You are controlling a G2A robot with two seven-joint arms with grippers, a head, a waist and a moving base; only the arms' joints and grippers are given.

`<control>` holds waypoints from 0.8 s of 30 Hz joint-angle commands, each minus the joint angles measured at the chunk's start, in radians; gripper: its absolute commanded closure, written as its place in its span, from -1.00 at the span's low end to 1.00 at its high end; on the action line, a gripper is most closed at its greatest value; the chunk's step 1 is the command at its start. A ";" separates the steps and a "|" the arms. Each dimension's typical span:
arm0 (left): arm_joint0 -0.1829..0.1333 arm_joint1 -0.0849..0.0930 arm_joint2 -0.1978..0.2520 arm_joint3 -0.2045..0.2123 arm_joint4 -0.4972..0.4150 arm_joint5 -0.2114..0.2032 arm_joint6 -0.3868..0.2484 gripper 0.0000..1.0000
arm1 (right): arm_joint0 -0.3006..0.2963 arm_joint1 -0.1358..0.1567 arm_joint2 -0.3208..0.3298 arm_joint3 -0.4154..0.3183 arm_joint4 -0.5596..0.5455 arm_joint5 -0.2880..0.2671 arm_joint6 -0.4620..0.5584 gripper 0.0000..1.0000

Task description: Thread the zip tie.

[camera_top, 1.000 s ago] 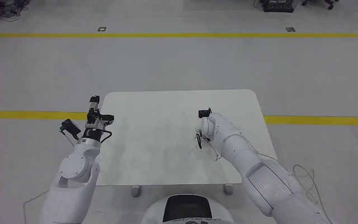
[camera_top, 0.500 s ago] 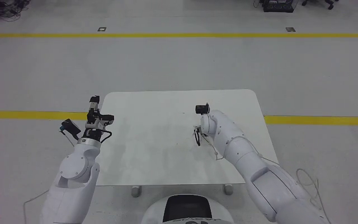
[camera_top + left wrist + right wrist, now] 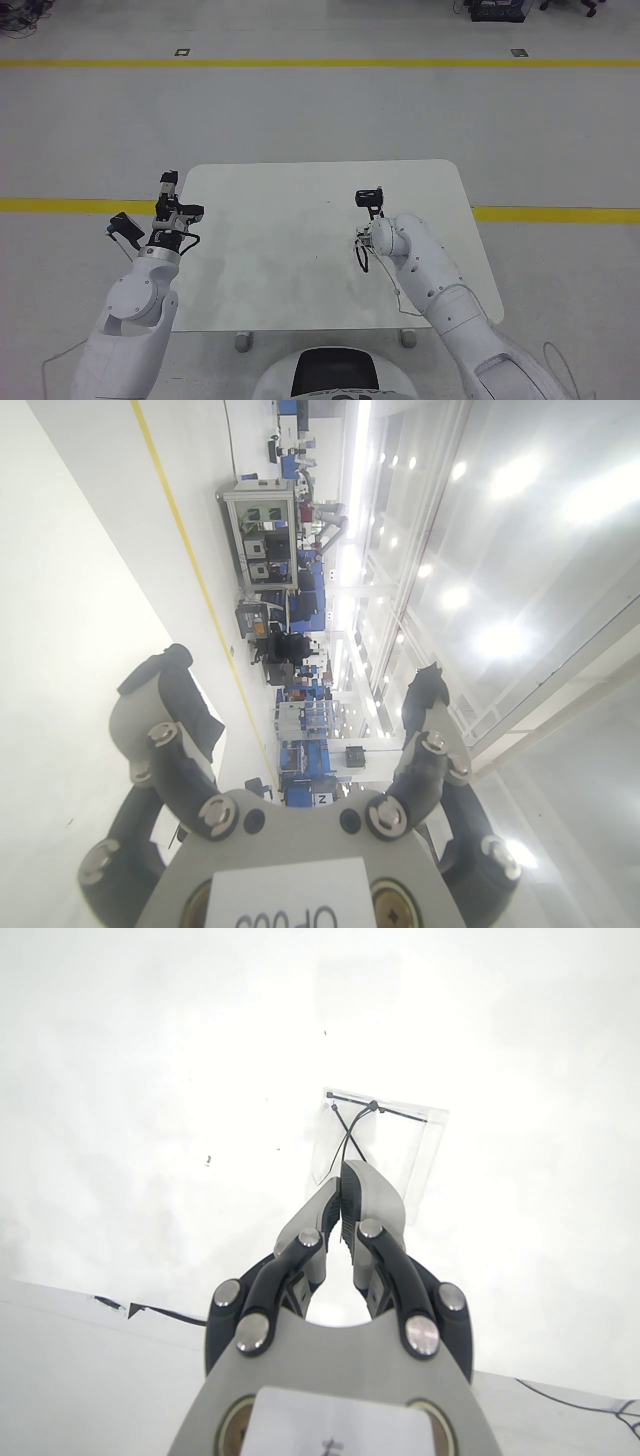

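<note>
Right end effector (image 3: 341, 1176), zip tie (image 3: 348, 1134) pinched along fingers (image 3: 374, 1189)

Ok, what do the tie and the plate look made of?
Tie: thin black plastic, probably nylon, with a matt look; its strands bend in smooth curves.
Plate: clear and rigid, maybe acrylic or glass, with a glossy look; the white table shows through it and its edges catch light.

2 white rounded arms (image 3: 432, 282); left gripper (image 3: 302, 665) and right gripper (image 3: 341, 1176) have grey metal plates, black links, silver screws.
</note>
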 commanded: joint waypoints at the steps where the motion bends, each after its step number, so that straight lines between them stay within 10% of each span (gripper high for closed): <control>1: 0.000 0.000 0.000 0.000 0.000 0.000 0.000 -1.00 | -0.030 0.008 0.019 -0.046 0.000 -0.026 -0.009 1.00; 8: 0.000 0.000 0.000 0.000 0.000 0.000 0.000 -1.00 | -0.109 0.037 0.118 -0.132 0.128 -0.300 -0.067 1.00; 20: 0.000 0.000 0.000 0.000 0.000 0.000 0.000 -1.00 | -0.121 0.037 0.126 -0.132 0.165 -0.311 -0.092 1.00; 24: 0.000 0.000 0.000 0.000 0.000 0.000 0.000 -1.00 | -0.190 0.054 0.224 -0.115 0.394 -0.538 -0.178 1.00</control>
